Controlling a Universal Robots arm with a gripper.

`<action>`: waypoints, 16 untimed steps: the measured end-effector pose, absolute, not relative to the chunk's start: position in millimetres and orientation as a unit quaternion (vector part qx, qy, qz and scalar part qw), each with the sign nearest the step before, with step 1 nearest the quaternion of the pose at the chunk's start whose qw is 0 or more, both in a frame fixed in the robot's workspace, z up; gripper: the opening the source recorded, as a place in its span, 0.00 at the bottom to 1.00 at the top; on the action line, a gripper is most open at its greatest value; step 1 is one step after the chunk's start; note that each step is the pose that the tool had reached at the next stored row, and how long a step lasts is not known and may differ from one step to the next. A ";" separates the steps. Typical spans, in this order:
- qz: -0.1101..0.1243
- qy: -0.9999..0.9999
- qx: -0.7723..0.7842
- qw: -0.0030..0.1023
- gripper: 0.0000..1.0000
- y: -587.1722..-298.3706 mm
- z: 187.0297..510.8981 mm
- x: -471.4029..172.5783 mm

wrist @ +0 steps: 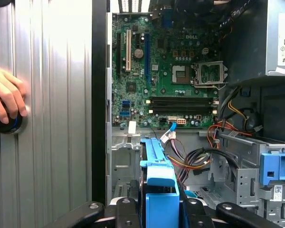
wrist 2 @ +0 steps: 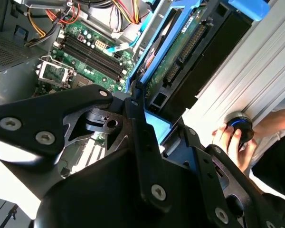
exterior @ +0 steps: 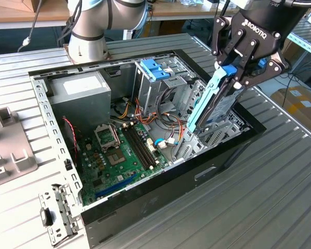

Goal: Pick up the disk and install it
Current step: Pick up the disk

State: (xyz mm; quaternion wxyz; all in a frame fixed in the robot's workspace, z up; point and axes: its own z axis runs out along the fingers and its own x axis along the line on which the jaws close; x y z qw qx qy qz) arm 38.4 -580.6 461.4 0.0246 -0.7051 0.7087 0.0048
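Standing steeply tilted, the disk (exterior: 206, 102) is pinched at its upper end by the gripper (exterior: 240, 72), whose fingers are closed on the light-blue carrier rail. Its lower end sits at the drive cage of the open computer case (exterior: 41, 106) (toward the exterior view's right). The motherboard (exterior: 119, 150) lies just beside it. A person's hand (wrist: 4, 97) rests on a black knob (wrist: 7, 124) on the bench (exterior: 280, 176).

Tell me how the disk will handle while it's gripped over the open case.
The disk is likely rigid: metal body in a plastic carrier rail. It is probably heavy for its size and hangs long below the gripper, so it may pivot in the jaws. Its exposed circuit board looks fragile against knocks.
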 end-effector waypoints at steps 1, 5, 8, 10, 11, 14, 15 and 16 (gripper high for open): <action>0.004 0.709 -0.705 0.024 0.37 -580.6 460.7 40.5; 0.003 0.708 -0.706 0.023 0.37 -580.6 458.6 46.2; 0.003 0.707 -0.706 0.023 0.37 -580.6 457.5 48.4; 0.003 0.707 -0.707 0.023 0.37 -580.6 456.7 49.9; 0.003 0.706 -0.707 0.023 0.37 -580.6 456.4 50.8; 0.003 0.706 -0.708 0.022 0.37 -580.6 455.3 53.1; 0.003 0.705 -0.708 0.022 0.37 -580.6 454.9 53.4; 0.002 0.705 -0.709 0.022 0.37 -580.6 454.2 53.6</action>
